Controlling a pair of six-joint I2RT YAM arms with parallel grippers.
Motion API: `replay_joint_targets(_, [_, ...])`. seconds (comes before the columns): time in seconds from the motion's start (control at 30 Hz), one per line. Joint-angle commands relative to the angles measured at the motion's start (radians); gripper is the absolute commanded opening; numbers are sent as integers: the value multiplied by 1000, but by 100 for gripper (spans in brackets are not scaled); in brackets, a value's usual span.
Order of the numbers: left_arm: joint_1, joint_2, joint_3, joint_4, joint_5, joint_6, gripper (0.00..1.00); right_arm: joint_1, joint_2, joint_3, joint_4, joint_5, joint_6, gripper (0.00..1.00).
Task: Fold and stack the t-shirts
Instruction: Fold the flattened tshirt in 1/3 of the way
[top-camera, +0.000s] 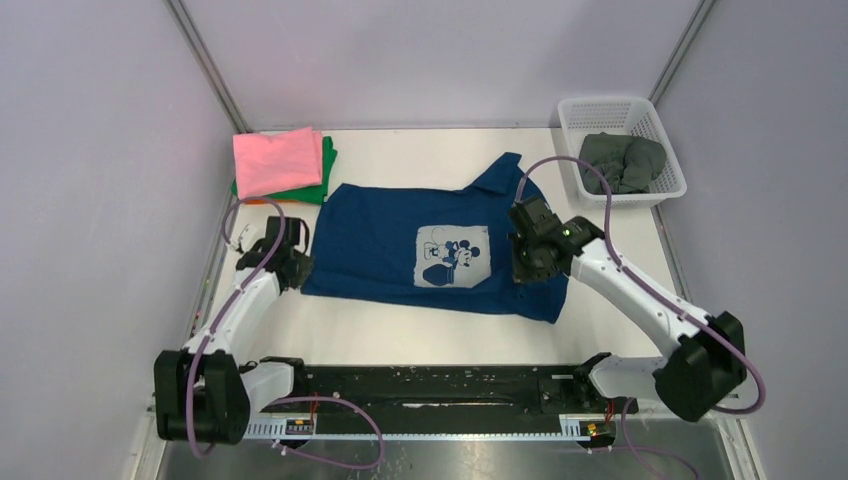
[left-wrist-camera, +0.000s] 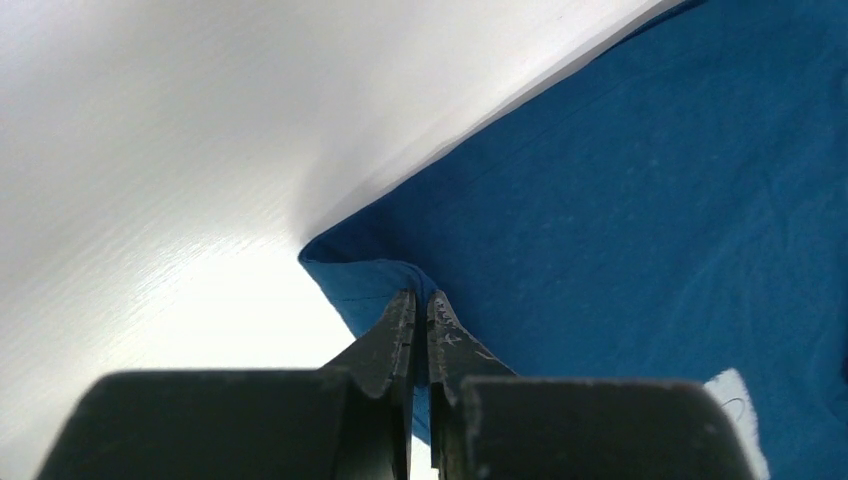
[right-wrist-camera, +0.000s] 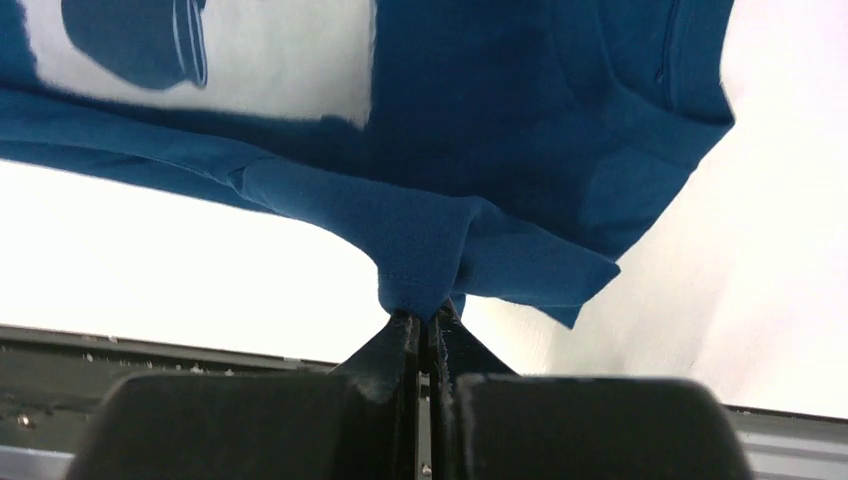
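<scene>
**Both claws clamped on the navy t-shirt**

The navy blue t-shirt (top-camera: 385, 250) lies spread on the white table (top-camera: 420, 330) between the two claws, with its pale cartoon-mouse print (top-camera: 452, 256) face up. The left gripper (left-wrist-camera: 420, 300) is closed tight on the shirt's near-left corner, fingers pressed together over the cloth. The right gripper (right-wrist-camera: 425, 318) pinches a fold of the shirt's near edge, towards its right end; the fabric bunches just ahead of its tips and is held clear of the table.

Beyond the left claw, a folded pink t-shirt (top-camera: 277, 160) sits on a green one (top-camera: 325, 185). Beyond the right claw and off to its right, a dark grey-green shirt (top-camera: 622, 160) lies crumpled in the white mesh basket (top-camera: 600, 104).
</scene>
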Motion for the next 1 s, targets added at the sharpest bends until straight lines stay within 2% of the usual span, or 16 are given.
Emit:
replay_joint_targets(0.0, [-1,71,86,66,-62,-17,0,-61,89,86,61,-6,-57,0])
replay_joint_targets(0.37, [16,245,205,67,-119,3,0,-165,304,250,80,-21,-167,1])
replay_joint_targets(0.47, [22,321,249,75,-111,9,5,-178,387,306,89,-36,-211,3])
replay_joint_targets(0.5, [23,351,267,76,-106,10,9,-184,420,333,86,-43,-227,5])
replay_joint_targets(0.57, [30,410,306,82,-98,18,28,-198,500,397,75,-49,-259,8])
replay_joint_targets(0.67, [51,492,389,79,-86,25,49,-226,655,578,6,14,-280,18])
replay_joint_targets(0.7, [53,508,418,76,-75,27,55,-242,710,655,-12,42,-272,21])
replay_joint_targets(0.73, [74,520,446,71,-60,32,60,-256,755,728,-47,65,-257,28])
replay_joint_targets(0.77, [86,525,479,63,-46,39,69,-266,806,806,-73,74,-244,38])
replay_joint_targets(0.83, [96,515,517,46,-27,57,86,-271,823,879,-92,65,-231,72])
replay_joint_targets(0.87, [97,502,522,39,-17,69,97,-270,805,862,-81,46,-228,83])
replay_joint_targets(0.9, [95,482,518,41,-3,88,99,-270,770,810,-47,15,-228,97])
replay_joint_targets(0.97, [96,434,481,56,37,124,99,-270,676,671,42,-48,-214,99])
